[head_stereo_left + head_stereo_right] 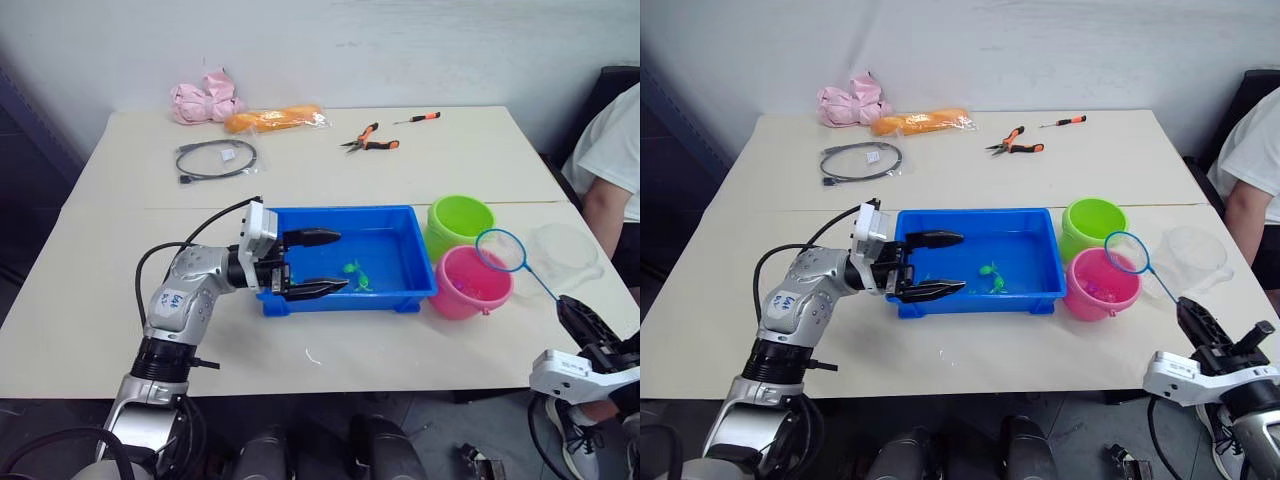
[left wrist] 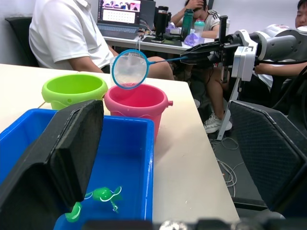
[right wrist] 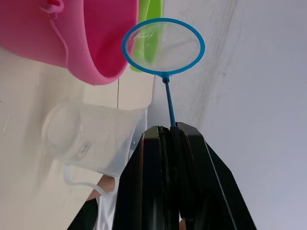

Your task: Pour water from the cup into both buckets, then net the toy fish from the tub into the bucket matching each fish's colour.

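Over the pink bucket (image 1: pixel 468 282), the net (image 1: pixel 500 250) is hanging, its handle pinched tight in the right pincer (image 1: pixel 580 318). Green fish (image 1: pixel 355 272) are lying in the blue tub (image 1: pixel 400 296), off to the net's left, past the tub's wall. Beside them, the left pincer (image 1: pixel 318 262) is gaping wide, holding nothing.

Silver arm (image 1: pixel 185 300) (blue-marked label), black cables, black tool (image 1: pixel 312 263).

Left gripper (image 1: pixel 318 263) reaching forward, fingers spread apart; right gripper (image 3: pixel 171 132) low at right, fingers clamped together
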